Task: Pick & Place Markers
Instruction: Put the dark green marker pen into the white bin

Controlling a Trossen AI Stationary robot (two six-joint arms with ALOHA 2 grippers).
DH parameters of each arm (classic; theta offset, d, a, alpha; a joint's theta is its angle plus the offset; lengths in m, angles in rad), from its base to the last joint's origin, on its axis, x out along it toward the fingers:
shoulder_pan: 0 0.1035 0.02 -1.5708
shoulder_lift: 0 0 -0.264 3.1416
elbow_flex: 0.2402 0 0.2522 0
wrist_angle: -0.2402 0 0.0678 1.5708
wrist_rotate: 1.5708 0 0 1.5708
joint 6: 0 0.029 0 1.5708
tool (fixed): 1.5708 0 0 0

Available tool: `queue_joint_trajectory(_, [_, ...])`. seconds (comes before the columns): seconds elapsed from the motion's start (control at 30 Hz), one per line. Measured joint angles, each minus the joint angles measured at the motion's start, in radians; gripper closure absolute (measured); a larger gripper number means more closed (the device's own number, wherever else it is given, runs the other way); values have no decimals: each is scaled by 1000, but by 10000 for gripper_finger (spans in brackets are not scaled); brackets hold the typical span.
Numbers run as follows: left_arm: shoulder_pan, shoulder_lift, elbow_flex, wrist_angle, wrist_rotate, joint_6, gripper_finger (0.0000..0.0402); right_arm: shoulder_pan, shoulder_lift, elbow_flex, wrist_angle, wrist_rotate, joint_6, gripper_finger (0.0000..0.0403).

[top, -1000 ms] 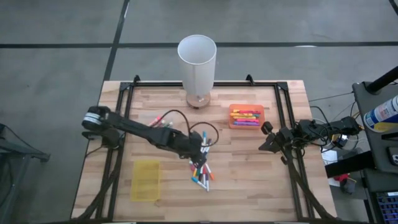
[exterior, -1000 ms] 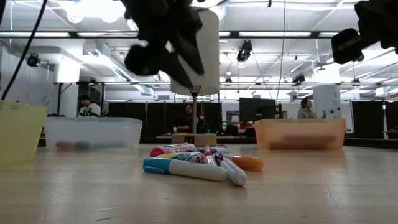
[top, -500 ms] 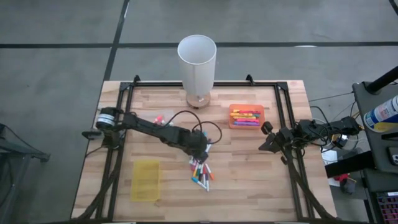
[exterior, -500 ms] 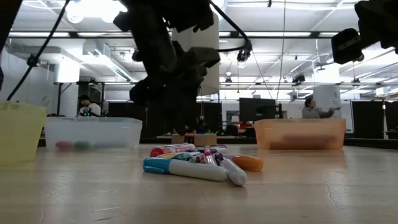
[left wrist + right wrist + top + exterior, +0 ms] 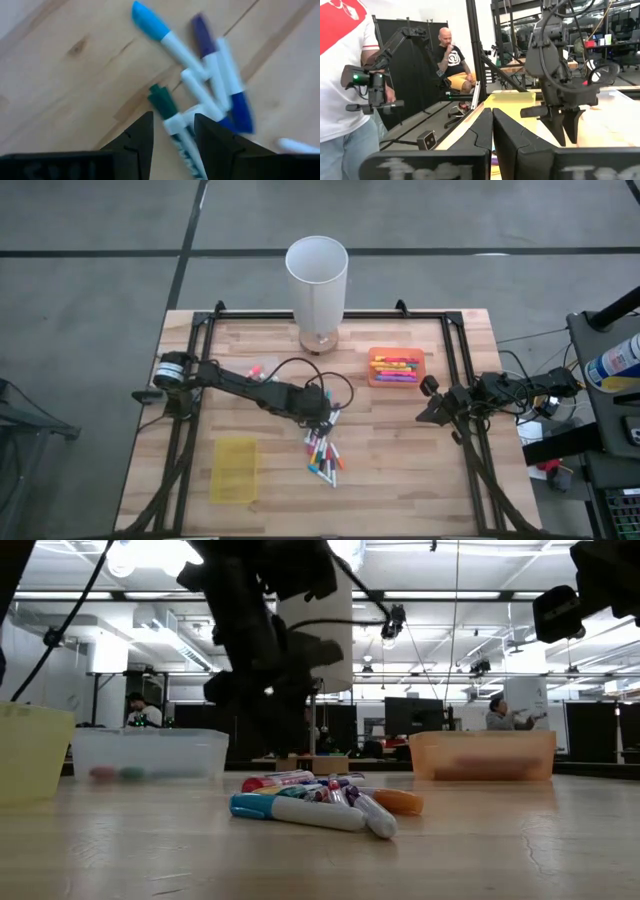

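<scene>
Wooden worktop (image 5: 400, 450) is seen under a heap of markers (image 5: 323, 452) in the middle. Right above the heap's far end the left hand (image 5: 172, 131) is held open, a green marker (image 5: 169, 111) lined up lengthways between its fingers. Far off at the side, the right hand (image 5: 424, 402) is kept shut, holding nothing.

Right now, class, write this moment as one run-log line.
left gripper: open, astride green-capped marker in marker pile | right gripper: shut, waiting at table's right edge | orange tray: holds markers | yellow tray
</scene>
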Motion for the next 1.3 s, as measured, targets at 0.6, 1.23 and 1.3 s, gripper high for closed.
queue_joint_trajectory(0.6, [-9,15,-15,-6,48,-55,266,0,0,0,0,0,0,394])
queue_joint_trajectory(1.23, [-84,19,-62,-41,76,-82,266,0,1,0,0,0,0,394])
queue_joint_trajectory(1.3, [-84,17,-84,-30,75,-71,266,0,1,0,0,0,0,394])
